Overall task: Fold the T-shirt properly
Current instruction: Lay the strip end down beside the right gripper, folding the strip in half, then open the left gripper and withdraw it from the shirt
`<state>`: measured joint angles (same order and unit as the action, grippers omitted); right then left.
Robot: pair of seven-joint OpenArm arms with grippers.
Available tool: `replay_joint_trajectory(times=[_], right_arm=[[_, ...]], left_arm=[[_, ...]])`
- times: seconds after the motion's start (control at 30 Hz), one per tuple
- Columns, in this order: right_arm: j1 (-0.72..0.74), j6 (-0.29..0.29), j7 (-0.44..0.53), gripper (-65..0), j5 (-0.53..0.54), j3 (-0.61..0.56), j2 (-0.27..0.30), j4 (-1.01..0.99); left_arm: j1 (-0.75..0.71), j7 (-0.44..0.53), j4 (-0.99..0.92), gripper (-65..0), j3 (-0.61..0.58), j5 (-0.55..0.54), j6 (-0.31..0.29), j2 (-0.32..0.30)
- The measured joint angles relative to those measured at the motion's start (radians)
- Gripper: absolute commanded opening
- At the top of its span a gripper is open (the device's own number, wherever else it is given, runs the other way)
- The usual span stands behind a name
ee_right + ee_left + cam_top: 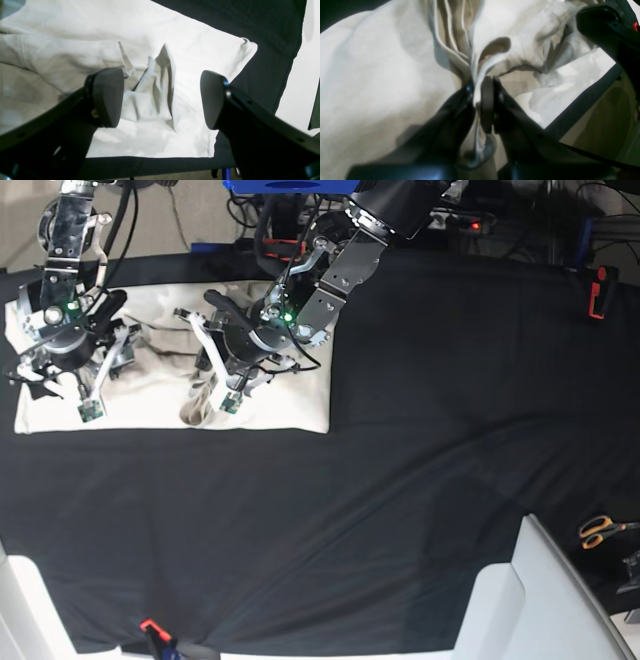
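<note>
The cream T-shirt lies on the black table cloth at the far left, partly flat and partly bunched. In the left wrist view my left gripper is shut on a gathered fold of the T-shirt, and the cloth fans out above the jaws. In the right wrist view my right gripper is open and empty, its pads on either side of a small crumpled ridge of the T-shirt below it. No printed mark shows.
Orange-handled scissors lie at the right edge. A white box stands at the front right. A red and black tool sits at the far right. The other arm shows dark in the left wrist view's upper right.
</note>
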<state>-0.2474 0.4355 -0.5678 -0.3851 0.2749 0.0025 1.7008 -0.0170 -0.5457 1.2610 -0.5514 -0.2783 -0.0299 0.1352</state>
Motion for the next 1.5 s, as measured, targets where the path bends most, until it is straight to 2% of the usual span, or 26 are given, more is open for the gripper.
replay_joint_trajectory(times=[0.43,0.6,0.73,0.83,1.13,1.5], right_arm=[[0.000,0.000,0.000,-19.8,0.000,0.000,0.000,0.000],[0.000,0.000,0.000,-19.8,0.000,0.000,0.000,0.000],[0.000,0.000,0.000,-19.8,0.000,0.000,0.000,0.000],[0.000,0.000,0.000,-19.8,0.000,0.000,0.000,0.000],[0.000,0.000,0.000,-19.8,0.000,0.000,0.000,0.000],[0.003,0.000,-0.001,-19.8,0.000,0.001,0.000,0.001]], left_arm=[[0.000,0.000,0.000,-65.0,0.000,0.000,0.000,0.000],[0.000,0.000,0.000,-43.6,0.000,-0.007,0.000,0.000],[0.000,0.000,0.000,-32.7,0.000,-0.008,-0.001,0.000],[0.016,-0.004,0.000,-31.3,-0.015,-0.008,-0.003,-0.003],[0.100,-0.005,-0.001,-31.4,-0.200,-0.014,-0.007,0.002],[0.180,-0.013,0.024,-32.1,-0.201,-0.013,-0.007,-0.002]])
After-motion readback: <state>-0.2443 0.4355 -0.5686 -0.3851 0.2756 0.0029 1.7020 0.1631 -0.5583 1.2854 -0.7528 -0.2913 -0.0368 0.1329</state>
